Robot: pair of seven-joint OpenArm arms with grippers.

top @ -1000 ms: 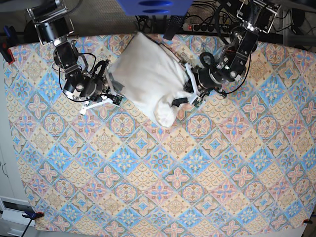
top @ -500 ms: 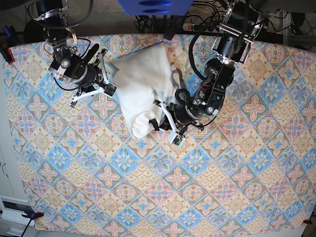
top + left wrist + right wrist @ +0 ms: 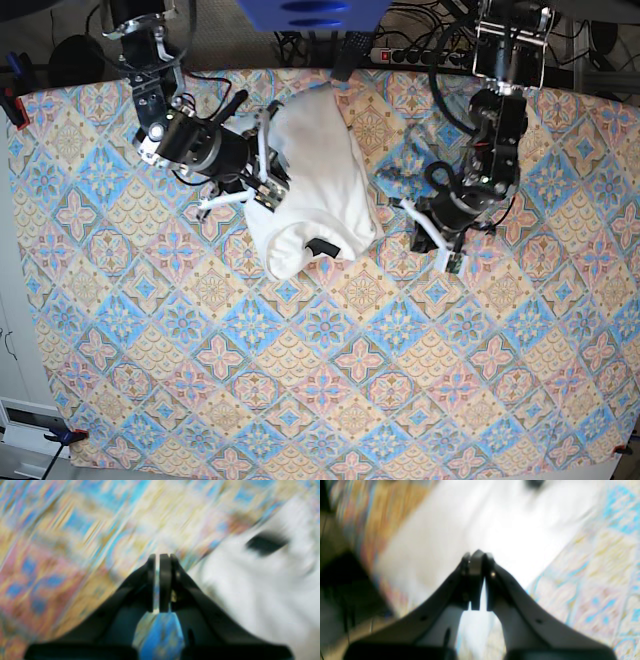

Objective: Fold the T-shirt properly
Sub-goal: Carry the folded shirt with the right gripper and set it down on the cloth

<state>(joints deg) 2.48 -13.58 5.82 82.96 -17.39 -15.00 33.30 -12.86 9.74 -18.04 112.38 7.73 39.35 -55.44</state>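
The T-shirt lies as a rolled white bundle on the back half of the table, plain side up, with a small black tag near its lower end. My right gripper is shut, its tips in the air above the bundle's left part. In the right wrist view the right gripper hangs over the white T-shirt; whether cloth is pinched does not show. My left gripper is shut and empty, well to the right of the bundle. The left wrist view has the left gripper over the tablecloth, with the T-shirt on the right.
A patterned tablecloth covers the whole table. A blue object, a power strip and cables sit beyond the back edge. Clamps hold the cloth at the left corners.
My left arm has let go of the bundle and swung right, away from it. My right gripper has moved right to above the bundle's left part. The shirt has shifted slightly right.
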